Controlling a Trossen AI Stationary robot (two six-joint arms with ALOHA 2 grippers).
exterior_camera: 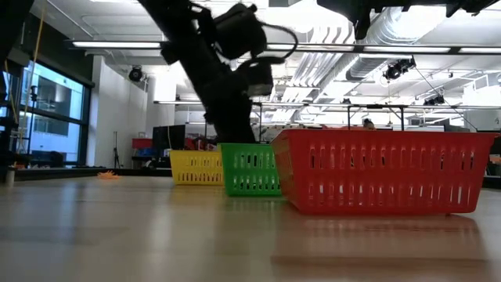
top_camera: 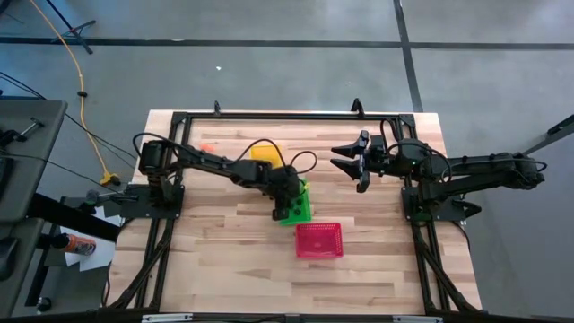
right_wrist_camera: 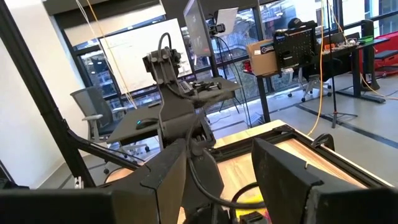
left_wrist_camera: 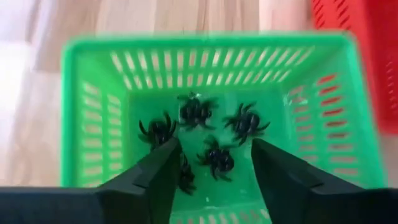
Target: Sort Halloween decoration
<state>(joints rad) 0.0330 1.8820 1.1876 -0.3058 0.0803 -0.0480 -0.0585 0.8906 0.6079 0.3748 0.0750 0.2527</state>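
Several black spider trinkets (left_wrist_camera: 217,158) lie on the floor of the green basket (left_wrist_camera: 205,42), which stands mid-table (top_camera: 298,212). My left gripper (left_wrist_camera: 216,146) hangs open over this basket, slanting down into its mouth, and holds nothing; one spider is partly hidden behind a finger. In the high view the left gripper (top_camera: 285,205) is at the basket's left rim. An orange trinket (top_camera: 206,147) lies on the table at the far left. My right gripper (top_camera: 348,161) waits open, raised and level, at the far right.
A yellow basket (top_camera: 265,153) stands behind the green one, partly under my left arm. A red basket (top_camera: 319,240) stands just in front of it, toward the near edge. A black frame (top_camera: 269,115) runs round the table's far and side edges.
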